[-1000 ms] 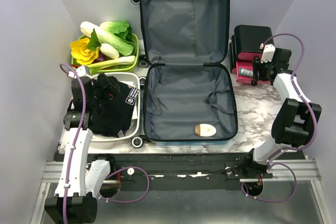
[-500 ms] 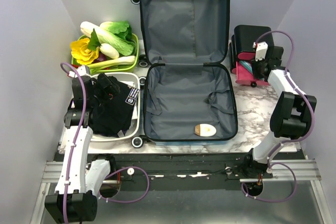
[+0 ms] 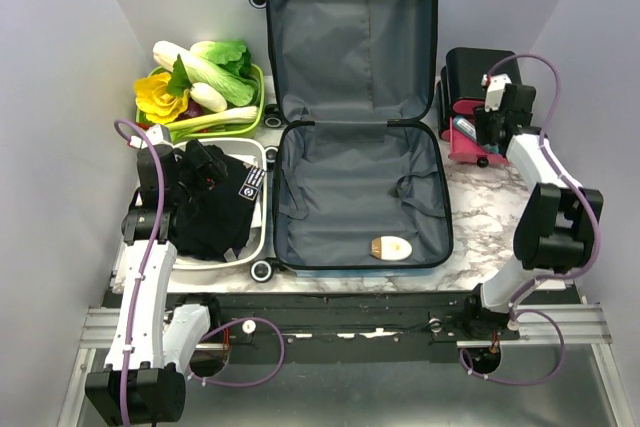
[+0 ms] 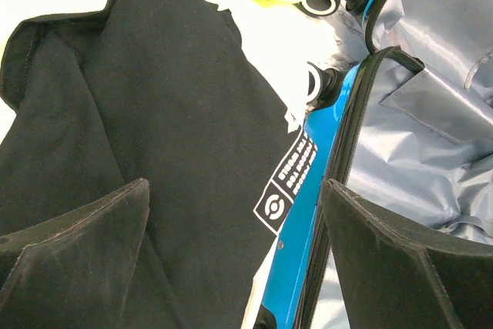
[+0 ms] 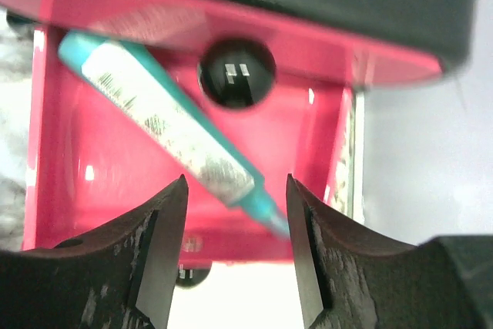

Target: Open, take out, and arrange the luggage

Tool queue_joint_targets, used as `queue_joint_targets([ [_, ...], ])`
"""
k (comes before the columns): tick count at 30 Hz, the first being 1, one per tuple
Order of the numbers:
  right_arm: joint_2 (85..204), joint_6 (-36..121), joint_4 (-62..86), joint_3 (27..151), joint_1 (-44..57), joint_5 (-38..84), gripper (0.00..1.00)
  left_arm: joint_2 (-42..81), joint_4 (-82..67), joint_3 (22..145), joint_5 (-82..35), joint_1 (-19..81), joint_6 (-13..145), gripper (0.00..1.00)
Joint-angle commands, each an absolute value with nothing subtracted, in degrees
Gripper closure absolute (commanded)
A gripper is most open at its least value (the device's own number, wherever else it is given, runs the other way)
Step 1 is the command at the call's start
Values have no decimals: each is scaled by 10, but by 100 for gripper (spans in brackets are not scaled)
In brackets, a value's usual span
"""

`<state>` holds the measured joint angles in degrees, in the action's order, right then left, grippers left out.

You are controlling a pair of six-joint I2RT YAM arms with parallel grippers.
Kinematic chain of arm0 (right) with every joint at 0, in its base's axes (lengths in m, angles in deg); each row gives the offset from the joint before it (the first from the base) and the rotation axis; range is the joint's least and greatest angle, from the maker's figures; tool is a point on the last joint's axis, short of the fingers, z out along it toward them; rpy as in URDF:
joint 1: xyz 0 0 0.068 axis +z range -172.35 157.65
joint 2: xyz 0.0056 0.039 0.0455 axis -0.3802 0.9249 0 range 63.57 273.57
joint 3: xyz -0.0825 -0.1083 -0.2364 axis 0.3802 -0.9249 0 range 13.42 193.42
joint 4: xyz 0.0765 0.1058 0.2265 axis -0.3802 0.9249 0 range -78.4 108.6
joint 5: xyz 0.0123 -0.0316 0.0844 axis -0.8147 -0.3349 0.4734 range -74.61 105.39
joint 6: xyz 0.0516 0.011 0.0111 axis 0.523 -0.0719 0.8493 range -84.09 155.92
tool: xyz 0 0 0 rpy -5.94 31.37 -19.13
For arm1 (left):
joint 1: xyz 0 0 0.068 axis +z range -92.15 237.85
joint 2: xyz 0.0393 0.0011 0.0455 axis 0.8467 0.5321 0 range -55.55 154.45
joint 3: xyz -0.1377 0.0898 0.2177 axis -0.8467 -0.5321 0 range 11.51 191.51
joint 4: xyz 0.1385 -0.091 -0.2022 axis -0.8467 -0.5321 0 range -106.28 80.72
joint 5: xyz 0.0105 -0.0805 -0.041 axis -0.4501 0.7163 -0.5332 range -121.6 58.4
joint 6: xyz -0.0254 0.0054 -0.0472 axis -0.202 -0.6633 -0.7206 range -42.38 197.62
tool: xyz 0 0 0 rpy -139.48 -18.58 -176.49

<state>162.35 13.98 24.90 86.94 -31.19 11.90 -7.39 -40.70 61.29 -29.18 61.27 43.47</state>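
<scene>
From above: shows the luggage [image 3: 355, 147] open flat mid-table; jaws too small to read. Left wrist: reveals left gripper [image 4: 235, 190] spread over a black garment [image 4: 154, 113], beside the luggage's blue rim. Right wrist: reveals right gripper [image 5: 236, 182] spread above a pink drawer [image 5: 54, 152] holding a teal tube [image 5: 154, 121].

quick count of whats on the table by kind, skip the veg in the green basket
luggage: 1
trays: 2, green basket and white tray
drawer box: 1
tube: 1
black garment: 1
oval item: 1
total: 7
</scene>
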Motion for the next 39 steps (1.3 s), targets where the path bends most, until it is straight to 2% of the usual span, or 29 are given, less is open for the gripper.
queue_joint_targets([
  [1, 1510, 237, 260, 803, -313, 57, 36, -85, -409, 623, -297, 617, 434, 1],
  [6, 1475, 291, 301, 726, -314, 55, 35, -85, -400, 620, -277, 618, 435, 1],
  [11, 1485, 291, 308, 708, -318, 109, 35, -80, -396, 620, -258, 620, 435, 1],
  [17, 1504, 305, 244, 683, -319, 126, 35, -80, -395, 617, -255, 621, 435, 1],
  [20, 1514, 306, 194, 674, -318, 126, 40, -83, -397, 617, -259, 621, 434, 1],
  [21, 1517, 306, 177, 674, -318, 123, 44, -83, -399, 617, -260, 621, 435, 1],
  [29, 1532, 298, 146, 690, -319, 113, 50, -90, -404, 615, -270, 621, 435, 1],
  [33, 1530, 310, 121, 698, -319, 116, 60, -87, -405, 611, -273, 621, 433, 1],
  [39, 1557, 333, 121, 731, -319, 121, 63, -81, -404, 609, -279, 621, 430, 1],
])
